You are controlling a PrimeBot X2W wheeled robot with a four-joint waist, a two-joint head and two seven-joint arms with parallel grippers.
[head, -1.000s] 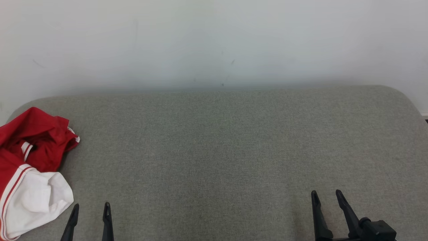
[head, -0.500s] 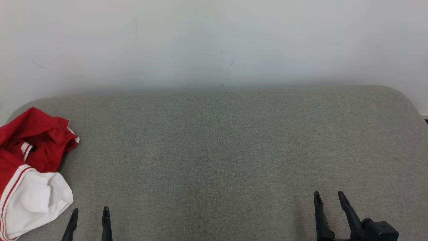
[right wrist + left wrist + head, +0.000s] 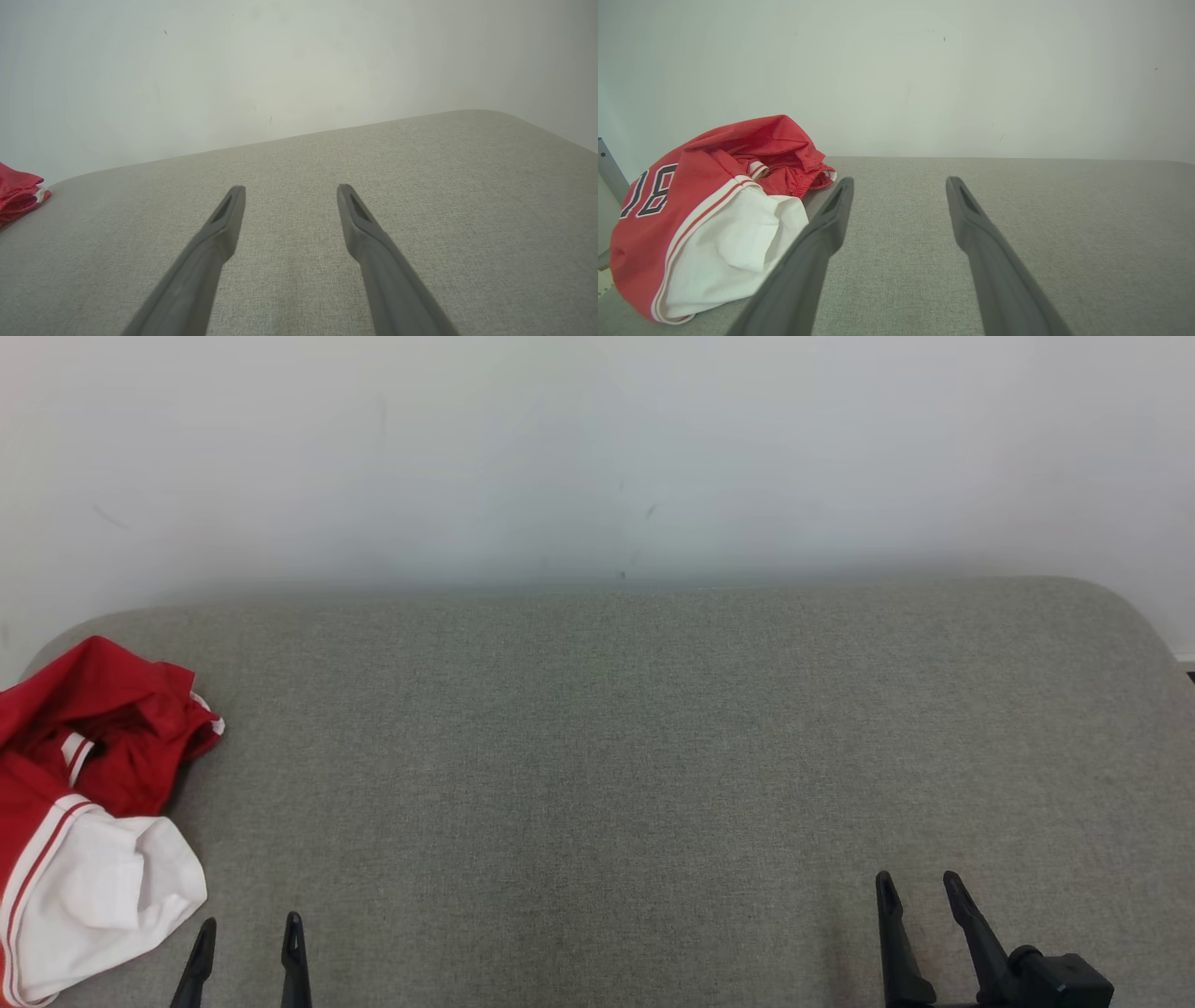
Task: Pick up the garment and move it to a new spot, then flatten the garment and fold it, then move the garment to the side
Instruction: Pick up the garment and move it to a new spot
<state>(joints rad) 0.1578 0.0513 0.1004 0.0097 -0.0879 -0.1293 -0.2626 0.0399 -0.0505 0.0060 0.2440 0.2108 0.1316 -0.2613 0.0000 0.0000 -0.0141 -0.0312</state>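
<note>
Recording a red and white garment [image 3: 89, 803] lying bunched at the far left end of the grey cushion [image 3: 607, 756], partly running off the left border of the head view and touching neither gripper. Judging it dropped rather than laid: folds heaped, white panel spilling toward the front, red part piled behind against the pale wall [image 3: 597, 448]. Finding the left gripper [image 3: 247, 922] poised just beside the heap's front right corner, jaws standing wide apart with nothing between them but bare cushion. Judging this a ready stance for the first pick-up, being the nearer arm. Finding the right gripper [image 3: 916, 877] well apart from the garment, over the front right of the cushion, likewise spread wide and holding nothing. Judging it parked out of the way, leaving the broad middle stretch available as a likely new spot for flattening and folding. Reading dark numerals edged in white on the red side in the left wrist view: an 8 plainly, and a neighbouring figure resembling a 1, partly wrapped round the fold and so not confirmed. Noting red and white stripes along the seam between the two colours. Finding no brand mark, tag or other wording legible anywhere. Rating the task as not yet begun, the garment being neither lifted nor moved. Flagging the loose cloth as likely to sag and trail if raised by a single pinch.
</note>
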